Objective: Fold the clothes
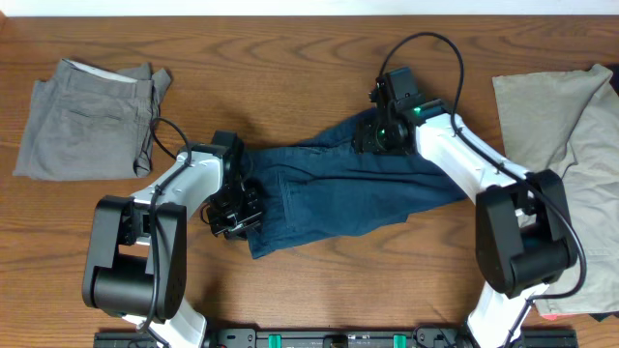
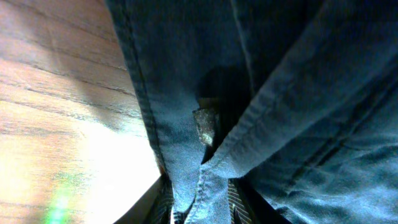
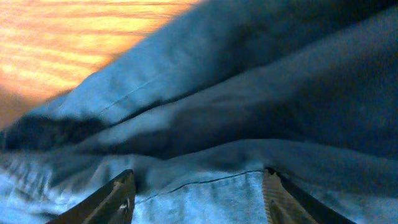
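A dark navy-blue pair of the clothes lies crumpled across the middle of the table. My left gripper sits at its left end. In the left wrist view this gripper is part open at a seamed fold of the navy cloth, not yet pinched between its ribbed pads. My right gripper rests on the pair's upper right end. In the right wrist view that gripper stands open, its fingers spread wide with navy cloth lying loose between them.
A folded grey pair lies at the far left of the wooden table. Beige-khaki cloth is spread at the right edge, partly under the right arm's base. Both arm bases stand at the front edge.
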Robot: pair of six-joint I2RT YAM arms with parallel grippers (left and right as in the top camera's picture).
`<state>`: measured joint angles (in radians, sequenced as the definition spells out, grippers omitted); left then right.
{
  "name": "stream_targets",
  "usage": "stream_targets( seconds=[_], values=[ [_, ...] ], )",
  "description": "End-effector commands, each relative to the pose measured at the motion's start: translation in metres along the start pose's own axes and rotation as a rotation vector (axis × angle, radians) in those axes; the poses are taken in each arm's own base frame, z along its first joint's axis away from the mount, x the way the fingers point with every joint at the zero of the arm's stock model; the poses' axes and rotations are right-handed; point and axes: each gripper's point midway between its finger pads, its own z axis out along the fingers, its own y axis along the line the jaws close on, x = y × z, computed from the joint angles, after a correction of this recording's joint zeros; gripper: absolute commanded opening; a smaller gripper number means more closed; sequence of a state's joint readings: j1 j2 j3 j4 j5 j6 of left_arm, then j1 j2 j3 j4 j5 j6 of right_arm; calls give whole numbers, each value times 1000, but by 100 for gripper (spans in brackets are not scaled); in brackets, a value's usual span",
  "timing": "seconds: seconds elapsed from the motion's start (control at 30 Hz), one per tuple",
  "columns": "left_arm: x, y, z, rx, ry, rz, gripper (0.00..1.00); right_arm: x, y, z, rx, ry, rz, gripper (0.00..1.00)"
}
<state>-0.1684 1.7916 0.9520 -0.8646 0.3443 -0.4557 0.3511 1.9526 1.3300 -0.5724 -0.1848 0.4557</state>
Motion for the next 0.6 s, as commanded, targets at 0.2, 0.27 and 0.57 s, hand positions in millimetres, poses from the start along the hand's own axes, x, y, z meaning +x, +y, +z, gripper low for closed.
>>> stream_targets(
  seconds=[0.2, 0.27, 0.57],
  values=[
    [-2, 5, 5, -20, 2, -9, 32, -10, 3, 10, 42, -77, 303, 41],
    [-2, 5, 5, -20, 2, -9, 32, -11, 5, 10, 41, -82, 299, 23],
    [-2, 5, 5, -20, 2, -9, 32, 0, 7, 12, 62, -52, 284, 1]
  ],
)
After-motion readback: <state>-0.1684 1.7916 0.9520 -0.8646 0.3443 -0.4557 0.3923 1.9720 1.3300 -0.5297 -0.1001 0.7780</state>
